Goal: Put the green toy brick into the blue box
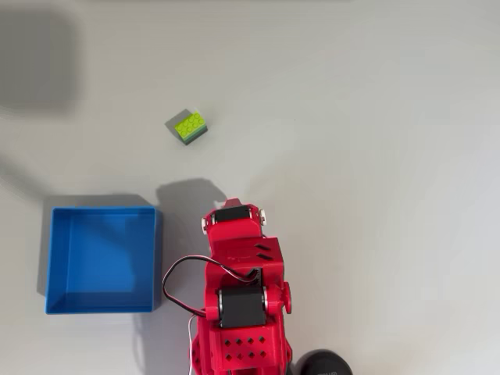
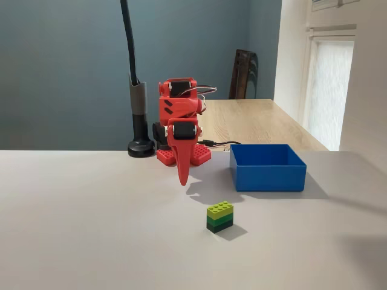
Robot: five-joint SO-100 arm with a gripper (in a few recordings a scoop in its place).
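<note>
The green toy brick (image 1: 190, 126) (image 2: 220, 216) lies alone on the pale table, lime studs up over a darker green side. The blue box (image 1: 101, 259) (image 2: 267, 167) stands with nothing in it, beside the red arm (image 1: 238, 281). In the fixed view my gripper (image 2: 182, 179) points down at a slant, its fingers closed to a single point holding nothing, the tip just above the table. It hangs behind the brick and to its left, well apart from it, with the box to its right. In the overhead view the wrist motor covers the fingers.
A black post on a round base (image 2: 141, 147) (image 1: 324, 363) stands next to the arm's base. A wooden table (image 2: 254, 121) lies beyond the work surface. Pale bare tabletop surrounds the brick on all sides.
</note>
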